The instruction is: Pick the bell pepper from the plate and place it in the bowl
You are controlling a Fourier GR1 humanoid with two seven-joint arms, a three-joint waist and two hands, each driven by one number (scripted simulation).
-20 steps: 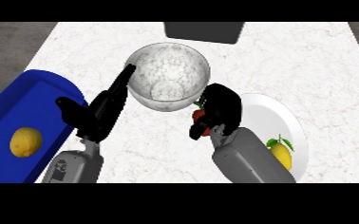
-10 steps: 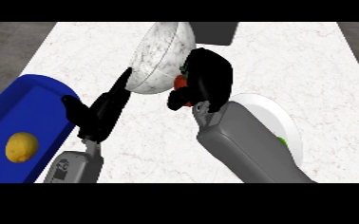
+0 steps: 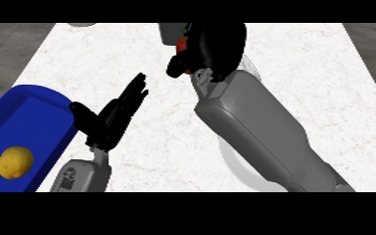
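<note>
Bell pepper carried in the right hand, far side of the counter

The right hand [image 3: 209, 47] is curled around the red bell pepper [image 3: 183, 44], which is mostly hidden, only a sliver showing at the fingers' left edge. The bowl [image 3: 169, 30] is glimpsed just behind. Release is best made only once centred over the bowl. The left hand [image 3: 114, 114] is held open above the white counter [image 3: 308, 69], near a blue tray [image 3: 33, 124] holding a lemon [image 3: 15, 162].
</note>
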